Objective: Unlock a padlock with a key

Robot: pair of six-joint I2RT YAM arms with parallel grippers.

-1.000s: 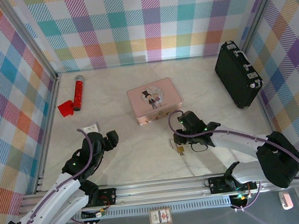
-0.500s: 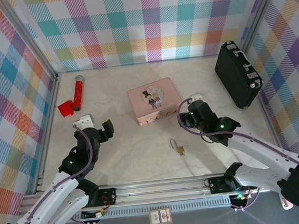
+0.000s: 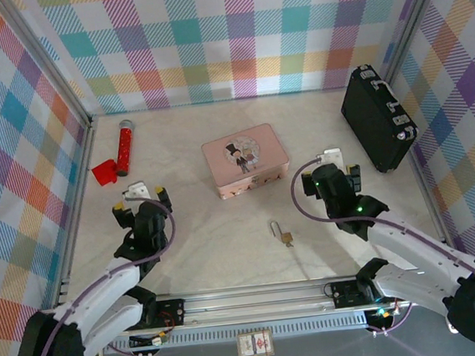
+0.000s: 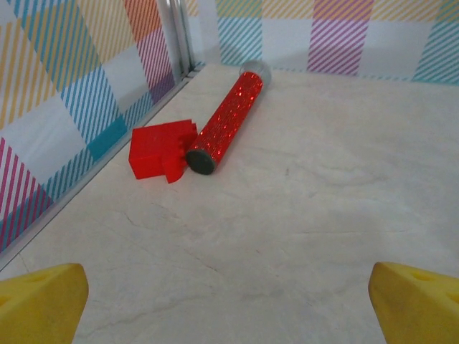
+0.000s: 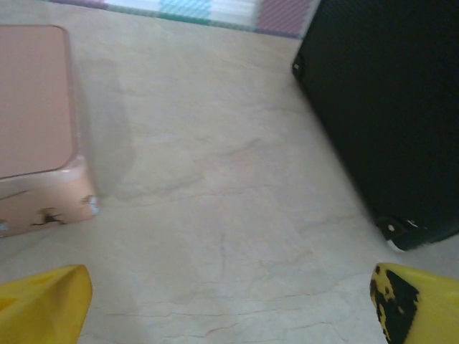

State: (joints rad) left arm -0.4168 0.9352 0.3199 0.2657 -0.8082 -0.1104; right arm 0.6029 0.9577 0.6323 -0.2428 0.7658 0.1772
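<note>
The padlock (image 3: 282, 233) lies before the tin (image 3: 245, 159); case (image 3: 377, 116) back right, tube (image 3: 124, 148) back left (block (image 3: 104, 172) just beside it).

Lab robot cell: aluminium rail frame (image 3: 257, 295), plaid backdrop walls (image 3: 240, 35), pale marbled tabletop (image 3: 219, 247)

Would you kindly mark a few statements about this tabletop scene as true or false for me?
1. The padlock lies on the table, in neither gripper. True.
2. The red glitter tube stands upright. False: it lies flat, beside a red block.
3. The right gripper is shut on the pink tin. False: its fingers are wide apart and empty.
4. The black case sits at the far right. True.
</note>
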